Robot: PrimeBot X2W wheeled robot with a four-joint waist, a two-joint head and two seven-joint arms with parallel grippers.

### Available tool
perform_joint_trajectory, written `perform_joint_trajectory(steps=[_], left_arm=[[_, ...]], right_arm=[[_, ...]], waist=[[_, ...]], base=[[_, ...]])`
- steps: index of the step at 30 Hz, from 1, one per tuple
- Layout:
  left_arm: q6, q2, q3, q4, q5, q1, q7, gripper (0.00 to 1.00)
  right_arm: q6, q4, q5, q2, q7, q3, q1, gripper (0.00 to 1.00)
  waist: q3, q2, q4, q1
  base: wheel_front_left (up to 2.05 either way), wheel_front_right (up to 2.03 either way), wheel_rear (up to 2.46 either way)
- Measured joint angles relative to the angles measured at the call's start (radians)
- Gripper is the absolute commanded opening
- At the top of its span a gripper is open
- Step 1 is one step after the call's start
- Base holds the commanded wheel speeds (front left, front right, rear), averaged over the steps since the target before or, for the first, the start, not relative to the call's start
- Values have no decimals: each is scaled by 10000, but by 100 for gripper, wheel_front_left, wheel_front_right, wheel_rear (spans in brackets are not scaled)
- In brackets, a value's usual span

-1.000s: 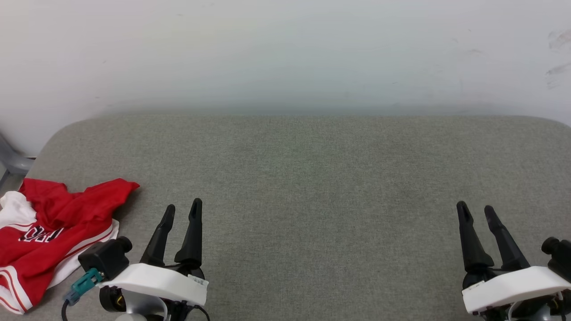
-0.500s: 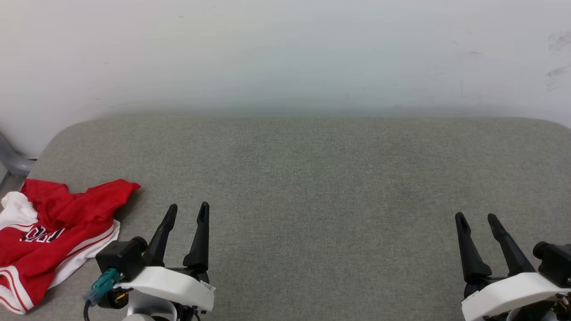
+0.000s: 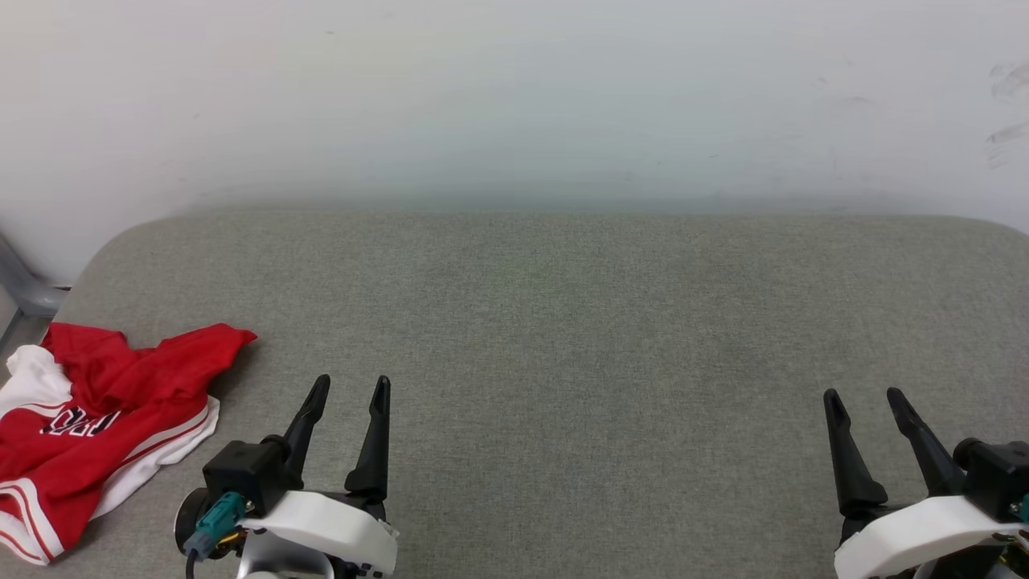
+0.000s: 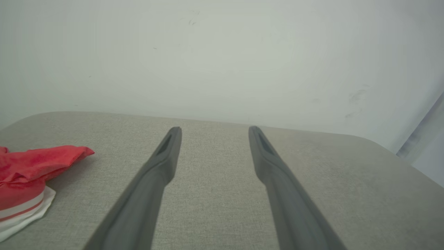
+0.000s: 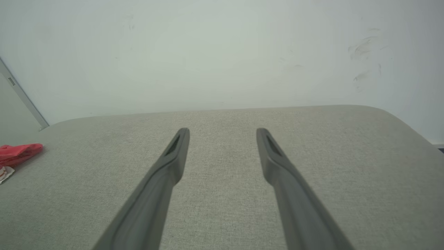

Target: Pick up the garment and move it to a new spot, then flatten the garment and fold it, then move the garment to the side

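The garment, a red jersey with white-and-red striped trim and black lettering, lies crumpled at the left end of the grey padded table. Its red corner shows at the left of the left wrist view, and a small part of the jersey at the far left of the right wrist view. My left gripper stands open just right of the jersey, apart from it, nothing between its fingers. My right gripper is open at the lower right, far from the jersey.
A pale wall rises right behind the table's far edge. A grey metal leg stands off the table's left end. The table's corners are rounded.
Both grippers have drawn back toward the bottom edge of the head view, the left one also shifting a little to the right. The jersey has not moved on the table.
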Motion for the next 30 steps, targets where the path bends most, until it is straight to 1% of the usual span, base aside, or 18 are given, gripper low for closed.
perform_joint_trajectory(steps=[17, 23, 27, 28, 30], left_arm=[[-33, -102, -29, 316, 892, 0, -343, 100], [-94, -153, 36, 414, 1070, -11, -460, 100], [-96, -182, 130, 424, 1312, -59, -539, 100], [-94, -190, 186, 437, 1409, -63, -570, 100], [-90, -192, 224, 435, 1467, -68, -581, 100]], right_arm=[[2, -107, -725, 0, -226, -153, 156, 100], [2, -105, -836, -2, -337, -107, 181, 100], [2, -90, -1005, -4, -428, -46, 179, 100], [2, -52, -1057, -4, -493, -8, 167, 100], [2, -36, -1114, -4, -508, 17, 152, 100]], waist=[[-74, 0, 130, 0], [-74, 0, 460, 0], [-73, 0, 808, 0], [-72, 0, 1017, -1], [-71, 0, 1135, 0]], base=[[0, 0, 0], [0, 0, 0], [0, 0, 0], [0, 0, 0], [0, 0, 0]])
